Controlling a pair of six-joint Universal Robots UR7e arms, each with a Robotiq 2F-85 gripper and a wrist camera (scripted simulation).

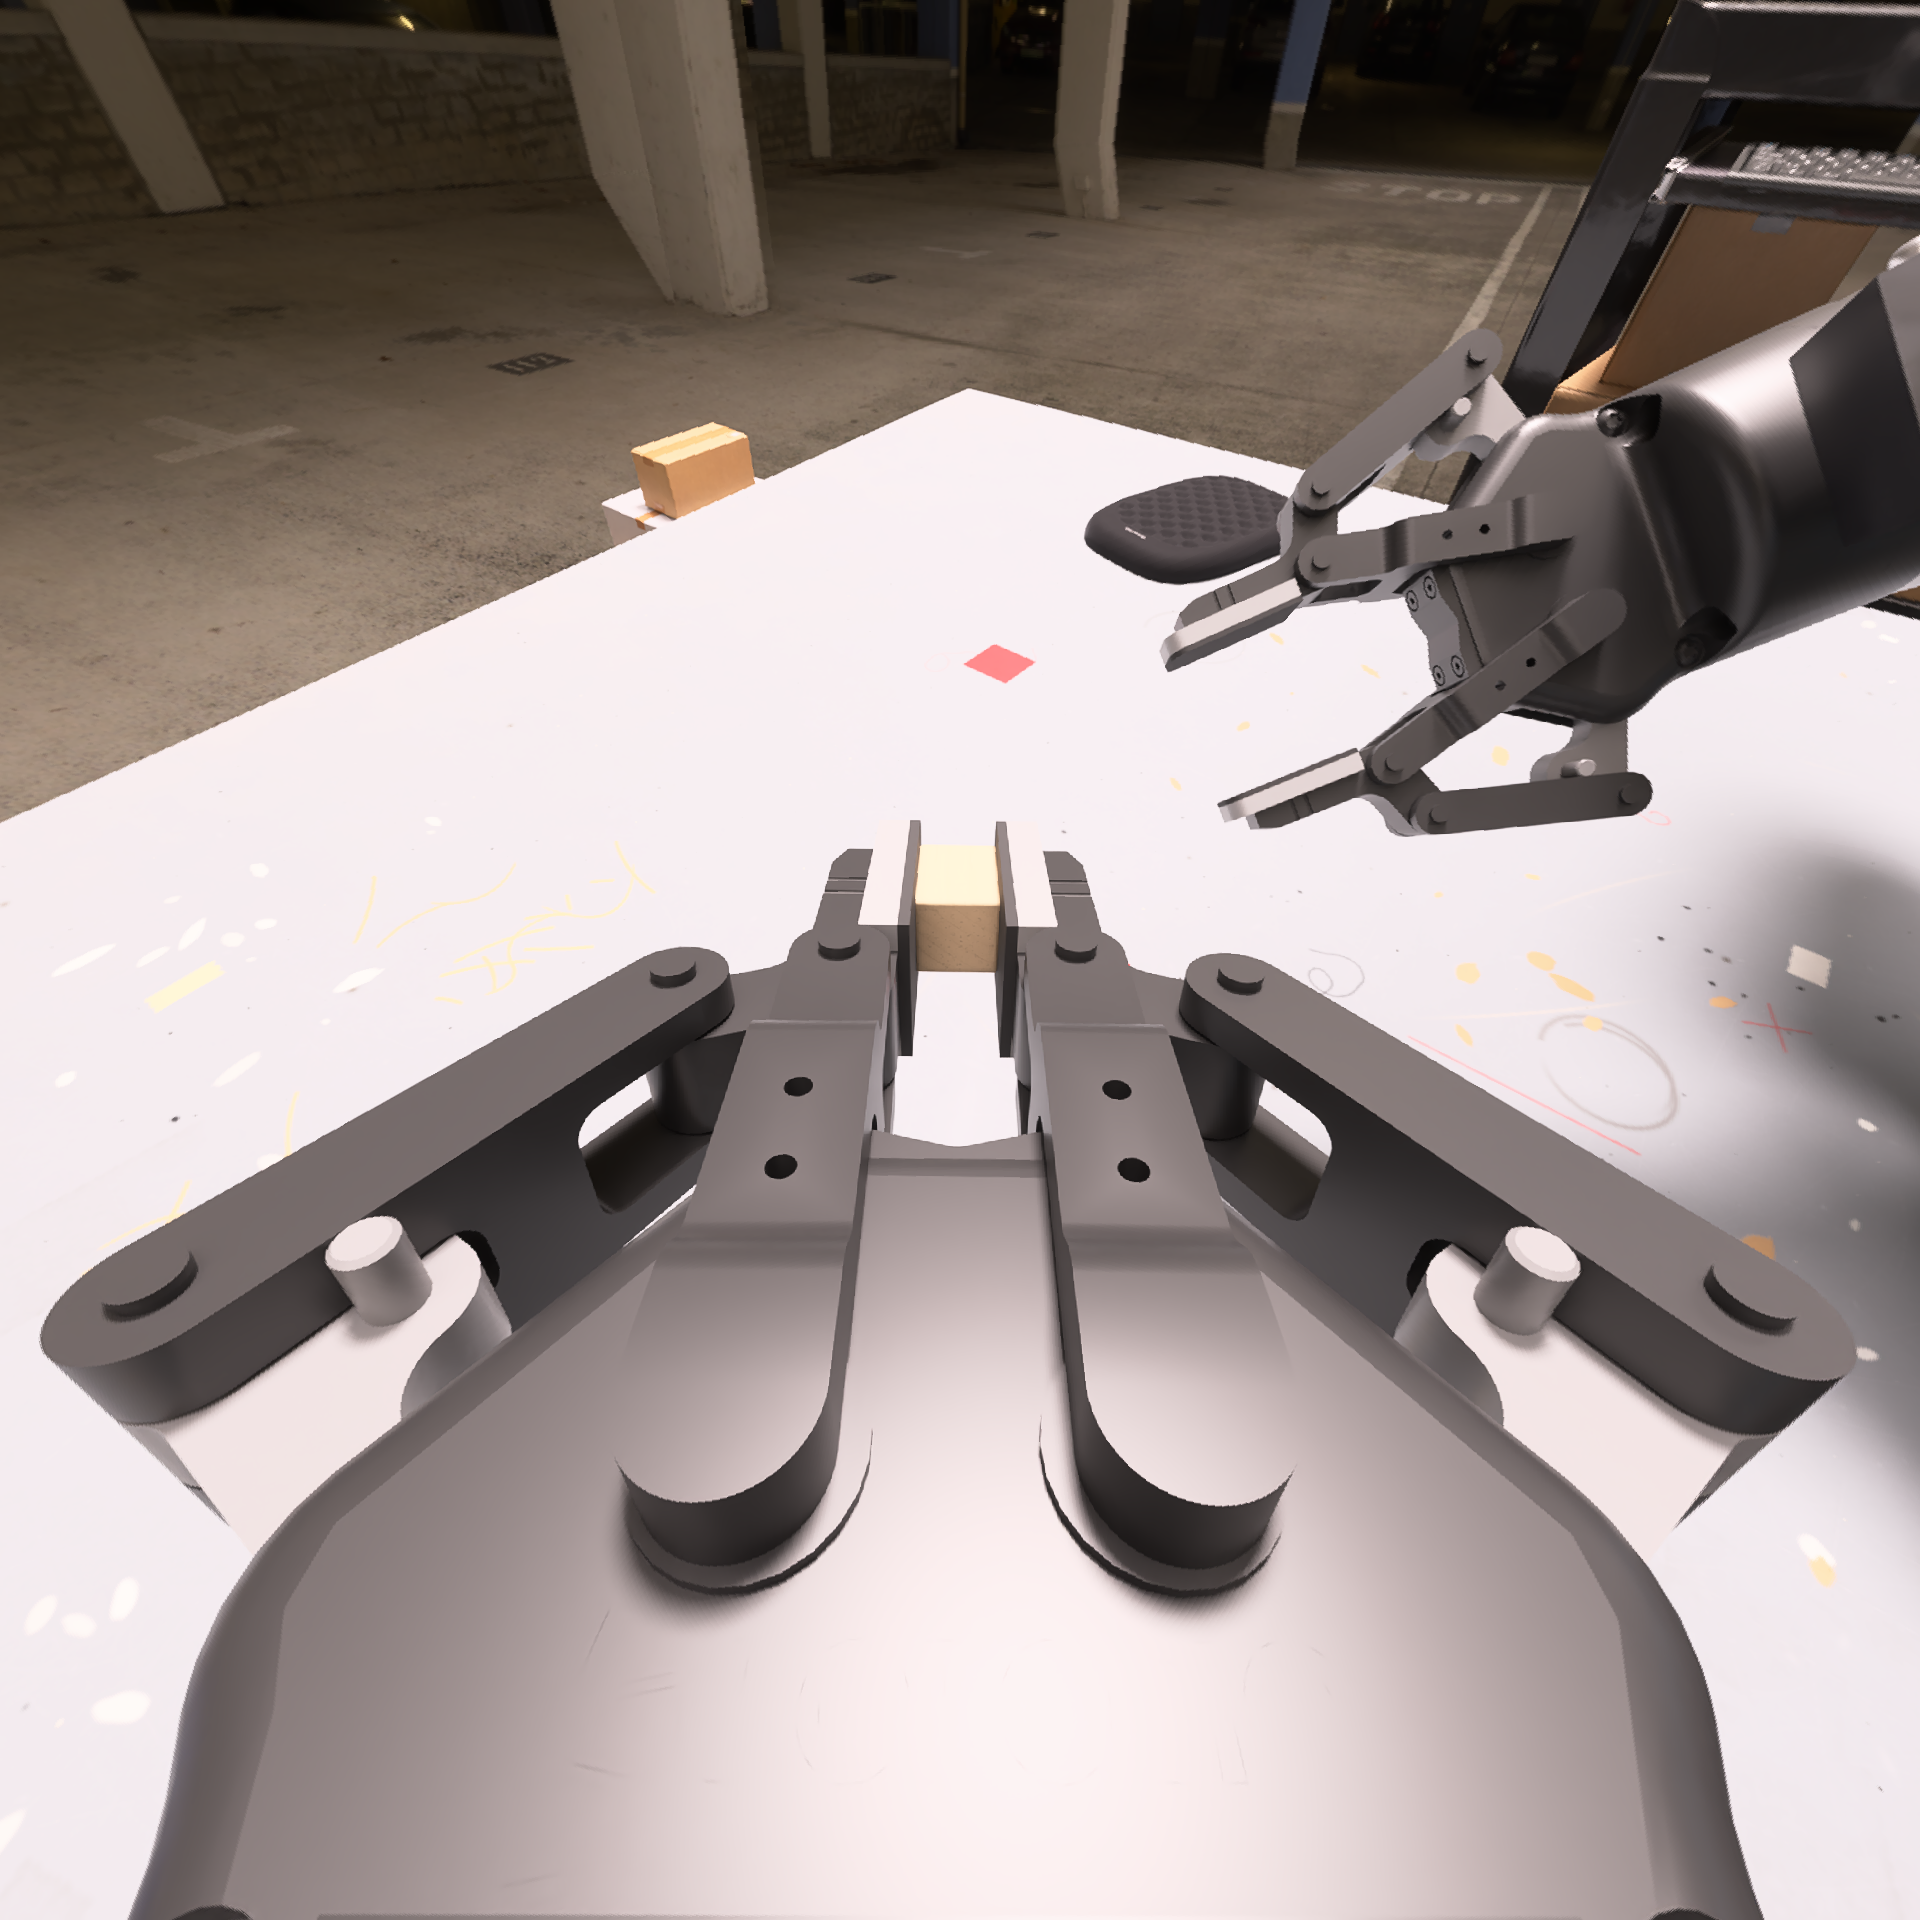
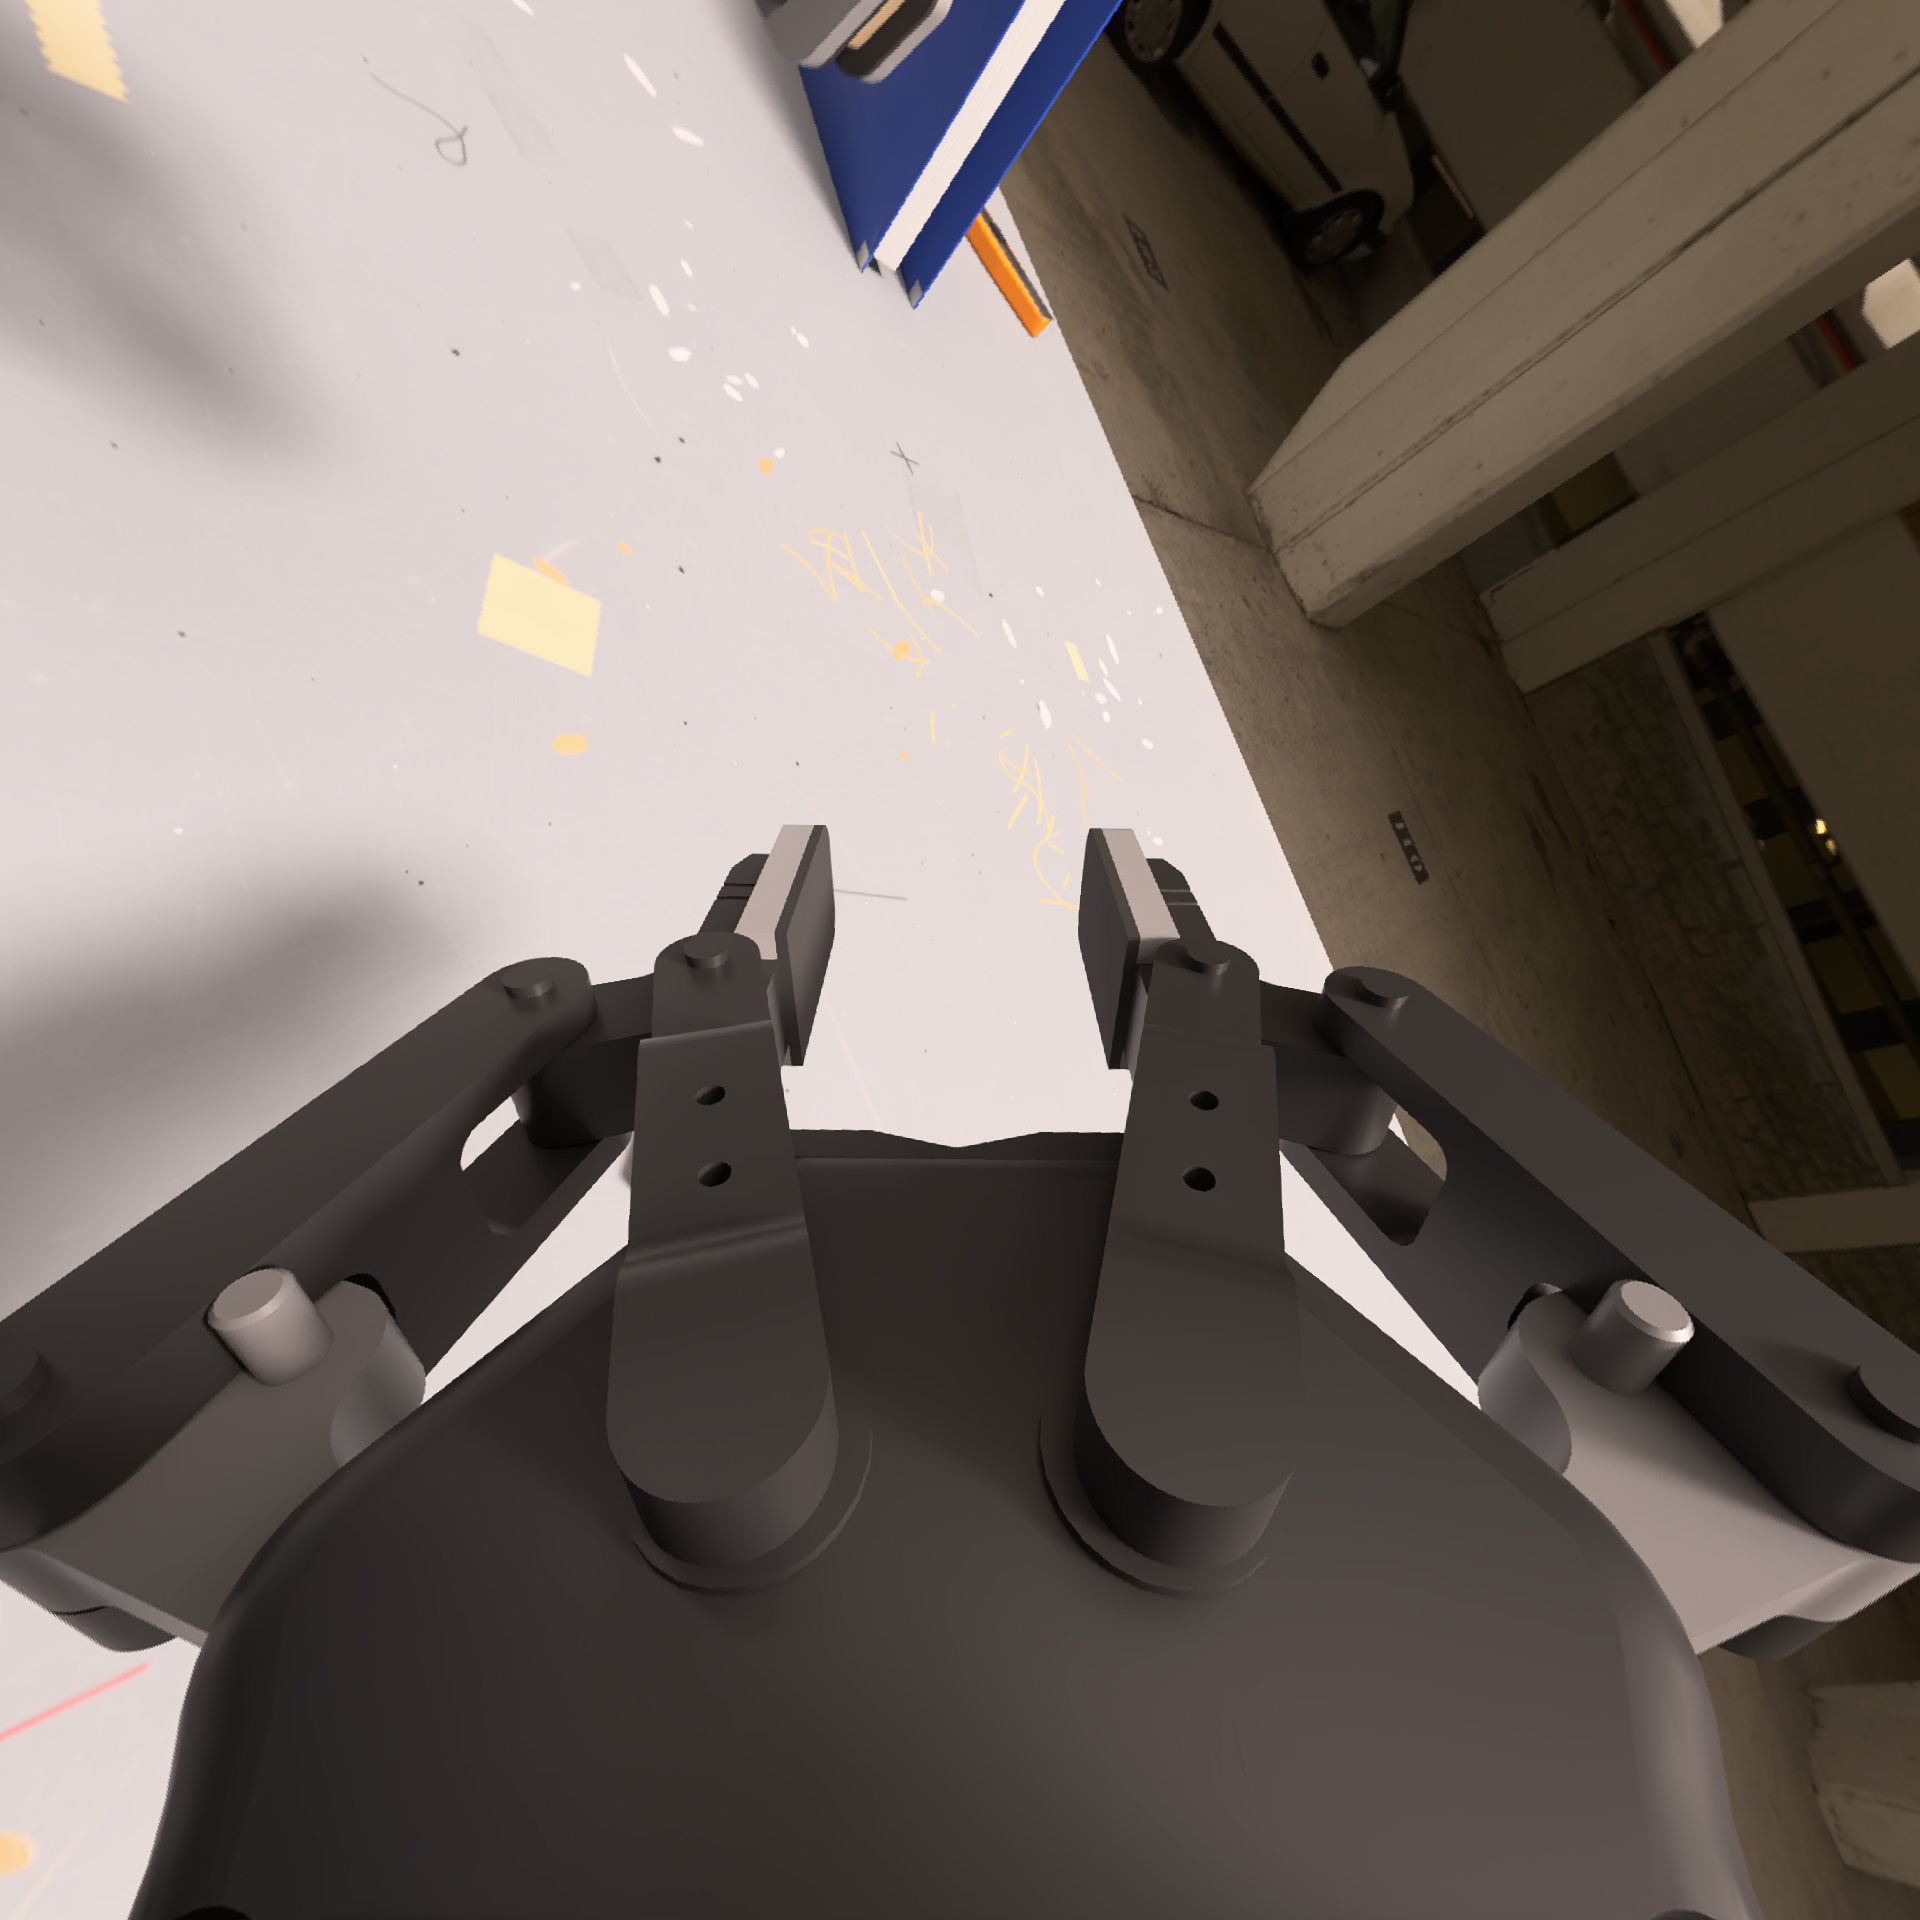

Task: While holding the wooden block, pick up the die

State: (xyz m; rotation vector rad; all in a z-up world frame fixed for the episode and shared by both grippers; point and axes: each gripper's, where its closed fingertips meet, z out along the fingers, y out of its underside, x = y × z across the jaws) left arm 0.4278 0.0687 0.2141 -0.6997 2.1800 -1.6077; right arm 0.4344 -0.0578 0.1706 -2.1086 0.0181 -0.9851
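The setting is a dim concrete parking structure: a stained grey floor [image 1: 436, 312] with faint painted markings, pale slanted concrete pillars [image 1: 665, 145], and a low stone-block wall [image 1: 260, 94] at the rear. The white desk [image 1: 520, 727] is speckled with pale and orange marks and scribbles, and soft dark shadows fall across it near its right edge. Beyond the desk's edge in the right wrist view, a parked car [image 2: 1278, 114] stands by heavy concrete beams [image 2: 1579, 343].

My pads cover the wooden block [image 1: 956, 906] on both sides, no die anywhere, and the blue book [image 2: 914, 135] gets chopped by the top edge.
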